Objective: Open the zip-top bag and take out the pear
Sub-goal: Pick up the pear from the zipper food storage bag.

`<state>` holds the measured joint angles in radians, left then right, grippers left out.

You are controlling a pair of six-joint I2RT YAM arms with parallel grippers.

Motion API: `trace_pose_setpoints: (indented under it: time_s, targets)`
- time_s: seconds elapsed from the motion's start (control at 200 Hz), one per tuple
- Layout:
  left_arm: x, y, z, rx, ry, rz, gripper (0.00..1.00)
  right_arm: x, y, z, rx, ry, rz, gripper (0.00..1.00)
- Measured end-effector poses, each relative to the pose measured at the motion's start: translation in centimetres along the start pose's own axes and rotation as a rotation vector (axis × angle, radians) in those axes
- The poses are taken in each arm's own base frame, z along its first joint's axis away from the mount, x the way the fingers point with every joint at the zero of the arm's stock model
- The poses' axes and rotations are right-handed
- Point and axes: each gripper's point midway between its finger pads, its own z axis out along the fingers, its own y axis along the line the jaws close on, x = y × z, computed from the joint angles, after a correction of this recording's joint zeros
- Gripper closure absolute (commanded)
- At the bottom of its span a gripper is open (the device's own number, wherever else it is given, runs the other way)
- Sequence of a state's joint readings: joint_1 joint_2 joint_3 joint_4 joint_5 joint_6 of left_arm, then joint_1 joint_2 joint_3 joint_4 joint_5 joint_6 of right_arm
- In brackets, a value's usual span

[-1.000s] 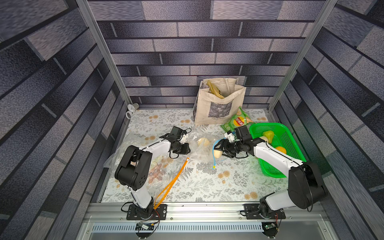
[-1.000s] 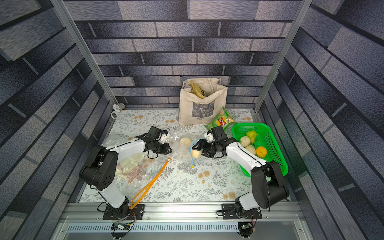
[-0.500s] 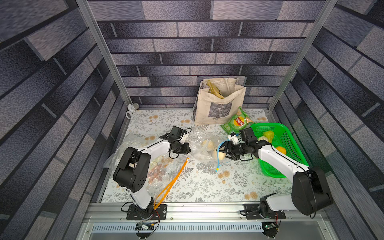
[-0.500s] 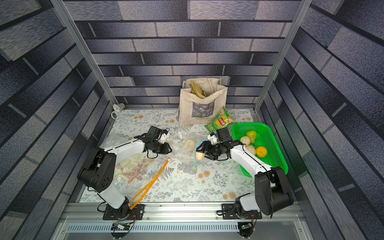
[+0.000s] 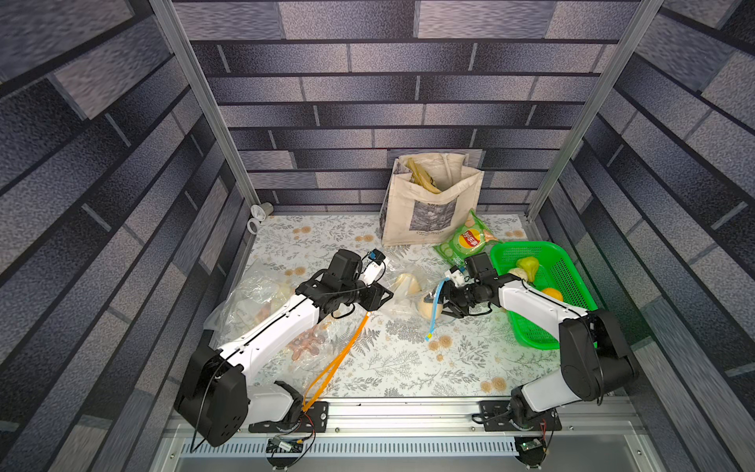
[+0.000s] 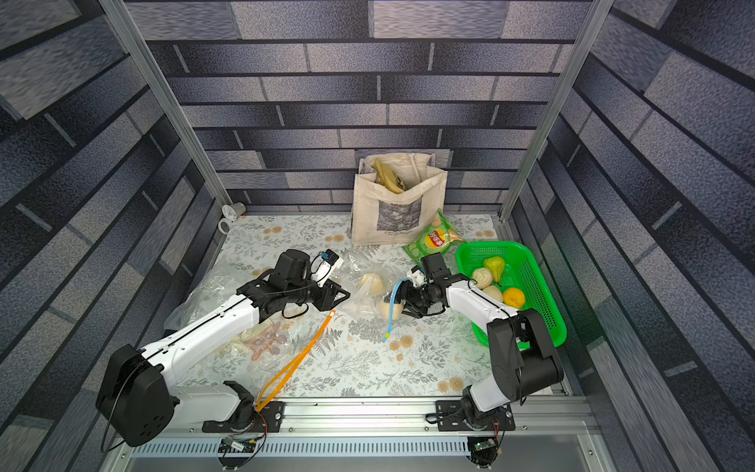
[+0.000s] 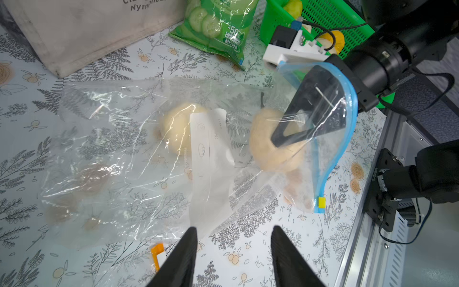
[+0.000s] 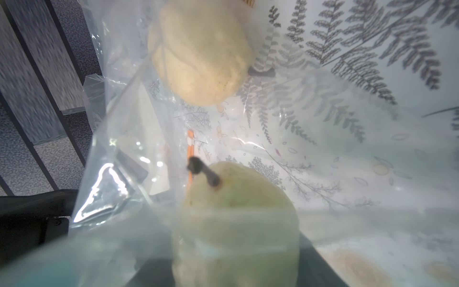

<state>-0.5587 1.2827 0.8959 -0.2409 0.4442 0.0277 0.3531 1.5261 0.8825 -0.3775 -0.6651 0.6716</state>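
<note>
- Left wrist view: the clear plastic zip-top bag (image 7: 250, 188) is lying crumpled on the floral tablecloth (image 7: 74, 261). The pale yellow, round pear with a dark stem (image 7: 263, 154) is sitting just inside its gaping mouth, which the blue zip strip (image 7: 354, 109) is framing.
- The left gripper (image 7: 233, 229) is standing with jaws apart, gripping nothing, just short of the bag's closed end.
- In a top view the right gripper (image 5: 444, 305) is reaching in from 3 o'clock and clamping the pear. Whether film is being caught under the hidden finger, I cannot tell.
- The extraction is seemingly under way. The pear is wanting a steady draw toward 3 o'clock, toward the green mesh basket (image 5: 572, 274), slightly raised so the zip lip is sliding off. The unheld bag is likely to be dragging along, so re-pinching it is looking wise.
- Against a second ago, the zip strip is lying slightly nearer 5 o'clock, the pear is showing more plainly, and the left jaws are standing wider.
</note>
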Motion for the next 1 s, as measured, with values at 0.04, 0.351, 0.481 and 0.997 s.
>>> trace_pose_setpoints:
  time_s: [0.04, 0.351, 0.481, 0.997]
  targets:
    - [0.7, -0.1, 0.2, -0.008, 0.000, 0.040, 0.43, -0.1, 0.1, 0.1, -0.002, 0.002, 0.000, 0.35]
    - [1.2, -0.6, 3.1, -0.028, -0.001, 0.304, 0.34, -0.8, 1.7, -0.2, -0.054, -0.006, -0.021, 0.35]
    - [1.2, 0.1, 5.0, -0.044, 0.018, 0.339, 0.37, -0.8, 1.8, -0.2, -0.063, -0.004, -0.017, 0.35]
    - [-0.2, 2.1, 8.1, -0.083, 0.071, 0.381, 1.00, 1.0, 2.0, -0.8, -0.072, 0.052, -0.065, 0.35]
